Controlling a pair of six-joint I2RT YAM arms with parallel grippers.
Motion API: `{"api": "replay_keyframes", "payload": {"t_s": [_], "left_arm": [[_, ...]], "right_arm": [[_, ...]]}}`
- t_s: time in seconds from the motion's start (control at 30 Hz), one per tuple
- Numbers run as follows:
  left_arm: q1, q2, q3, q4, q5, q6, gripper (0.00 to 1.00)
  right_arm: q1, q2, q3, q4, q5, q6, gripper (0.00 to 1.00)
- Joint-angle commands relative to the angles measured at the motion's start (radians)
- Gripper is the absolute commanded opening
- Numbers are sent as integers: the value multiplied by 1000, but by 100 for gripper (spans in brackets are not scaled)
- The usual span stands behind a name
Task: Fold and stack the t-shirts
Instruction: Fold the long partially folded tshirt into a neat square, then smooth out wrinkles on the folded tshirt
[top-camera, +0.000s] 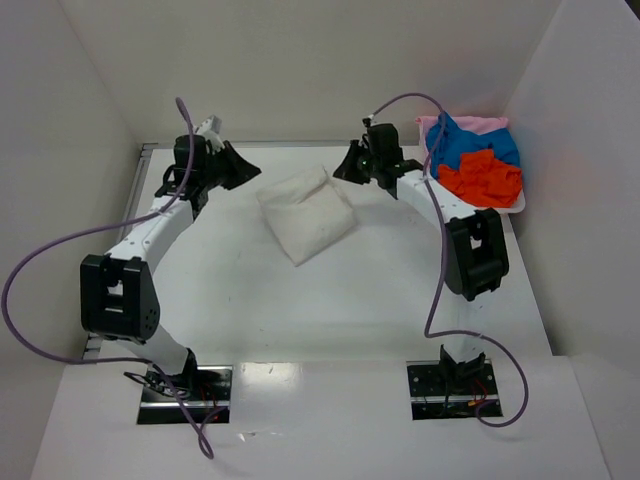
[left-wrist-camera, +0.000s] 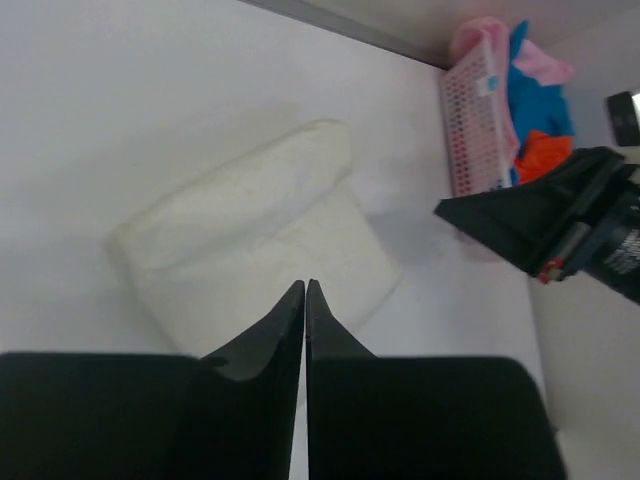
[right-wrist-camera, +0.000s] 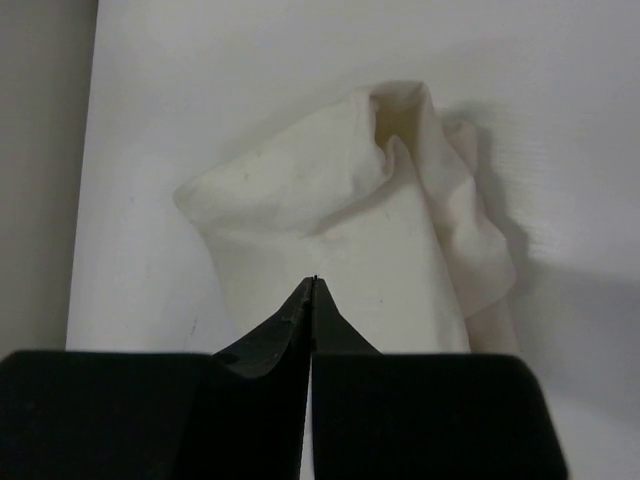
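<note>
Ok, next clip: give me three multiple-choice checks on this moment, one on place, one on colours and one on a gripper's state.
1. The folded off-white t-shirt lies:
A) on the table between the left gripper and right gripper
B) draped over an arm
C) on the floor

2. The tray holds cloth in:
A) green only
B) pink, blue and orange-red
C) black and yellow

3. The right gripper is:
A) wide open
B) shut on the off-white t-shirt
C) shut, empty

Key:
1A, the top view shows it mid-table between them.
2B, pink cloth, blue cloth and orange-red cloth fill it.
3C, its wrist view shows closed fingers with no cloth between.
</note>
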Motion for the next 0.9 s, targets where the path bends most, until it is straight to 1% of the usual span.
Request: {"api": "replay_keyframes", "payload": {"t_s": [0.0, 0.03, 0.07, 0.13, 0.27, 0.4, 0.5, 0.6, 0.87], "left_arm": [[-46, 37, -20, 99, 119, -5, 3], [-60, 49, -30, 117, 130, -37, 0], [-60, 63, -54, 163, 130, -57, 0], [-71, 107, -77, 204, 140, -104, 0], [-94, 198, -106, 274, 150, -148, 0], [-94, 322, -74, 274, 160, -148, 0], [-94, 373, -47, 264, 151, -148, 0], [-94, 413, -36, 255, 151, -148, 0], [-94, 468, -16, 246, 142, -148, 0]], "right_arm": [[-6, -35, -77, 89, -30, 21, 1], [-6, -23, -88, 100, -48, 21, 1], [-6, -12, -88, 100, -48, 21, 1], [-6, 28, -78, 100, -71, 12, 1], [-6, 117, -13, 80, -82, -11, 1], [-6, 215, 69, 60, -106, -11, 0], [-6, 288, 148, 37, -117, -11, 0], [-6, 357, 255, 17, -127, -11, 0], [-6, 497, 465, -29, -146, -2, 0]]}}
